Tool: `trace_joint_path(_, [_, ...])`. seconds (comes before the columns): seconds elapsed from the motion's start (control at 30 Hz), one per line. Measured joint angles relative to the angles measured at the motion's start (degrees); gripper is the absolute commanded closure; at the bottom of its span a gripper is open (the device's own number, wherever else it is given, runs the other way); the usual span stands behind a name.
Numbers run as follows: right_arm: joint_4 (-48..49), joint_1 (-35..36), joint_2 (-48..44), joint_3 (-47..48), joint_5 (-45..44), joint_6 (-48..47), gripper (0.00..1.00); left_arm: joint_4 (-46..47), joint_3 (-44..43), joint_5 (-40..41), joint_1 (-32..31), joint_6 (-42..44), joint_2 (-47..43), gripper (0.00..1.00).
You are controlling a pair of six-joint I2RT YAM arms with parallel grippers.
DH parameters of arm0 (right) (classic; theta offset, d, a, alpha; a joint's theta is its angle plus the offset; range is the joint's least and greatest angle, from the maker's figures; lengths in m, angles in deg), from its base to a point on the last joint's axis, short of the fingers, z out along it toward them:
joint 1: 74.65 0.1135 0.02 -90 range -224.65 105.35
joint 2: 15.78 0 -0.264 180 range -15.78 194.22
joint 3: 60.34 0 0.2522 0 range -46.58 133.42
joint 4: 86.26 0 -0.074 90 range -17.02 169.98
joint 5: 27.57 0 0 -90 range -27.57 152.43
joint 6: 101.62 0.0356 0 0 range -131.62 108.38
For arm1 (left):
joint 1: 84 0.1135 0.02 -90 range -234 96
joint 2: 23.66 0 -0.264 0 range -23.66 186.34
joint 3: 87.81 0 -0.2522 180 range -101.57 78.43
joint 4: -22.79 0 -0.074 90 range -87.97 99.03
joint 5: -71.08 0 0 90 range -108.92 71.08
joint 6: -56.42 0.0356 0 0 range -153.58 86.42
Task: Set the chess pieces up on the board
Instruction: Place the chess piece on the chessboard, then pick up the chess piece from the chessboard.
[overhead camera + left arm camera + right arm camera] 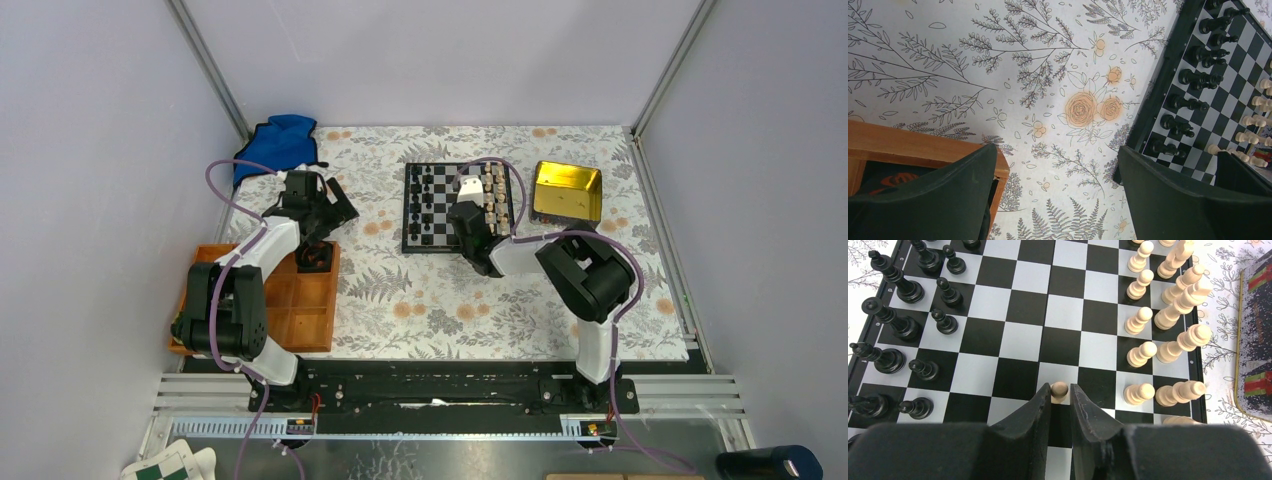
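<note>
Board lies on the flowered cloth toward the table's far edge, a little right of middle, square to the table edges. Black pieces stand in two rows along the board's left edge and pale pieces in two rows along its right edge; the middle squares are bare. Right gripper is over the board near its near edge with its jaws narrow, one finger on each side of the round head of a pale pawn and closed against it. The pawn sits over a white square, apart from the pale rows; cannot tell if its foot touches the board. Left gripper hangs over the cloth with its jaws spread wide and nothing between them. It is between a wooden tray at the table's left edge and the board's left border. An open gold tin sits just beside the board's right edge. A blue cloth is bunched at the table's far left corner.
</note>
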Motion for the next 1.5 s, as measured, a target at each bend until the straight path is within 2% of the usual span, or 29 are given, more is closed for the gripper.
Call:
trace_joint_path(0.43, [-1.9, 0.0, -1.9, -0.5, 1.4, 0.5, 0.68, 0.0, 0.0, 0.0, 0.0, 0.0, 0.0, 0.01])
trace_joint_path(0.87, [-29.2, -0.2, -1.9, 19.3, 2.7, 7.3, 0.67, 0.0, 0.0, 0.0, 0.0, 0.0, 0.0, 0.01])
trace_joint_path(1.03, [-38.3, -2.4, -1.0, 26.0, 4.4, 10.5, 0.67, 0.0, 0.0, 0.0, 0.0, 0.0, 0.0, 0.01])
trace_joint_path(1.27, [-44.5, -6.2, 1.1, 26.9, 8.0, 12.9, 0.67, 0.0, 0.0, 0.0, 0.0, 0.0, 0.0, 0.01])
trace_joint_path(1.5, [-47.4, -6.8, 3.3, 27.8, 12.3, 13.4, 0.66, 0.0, 0.0, -0.1, 0.0, 0.0, 0.0, 0.01])
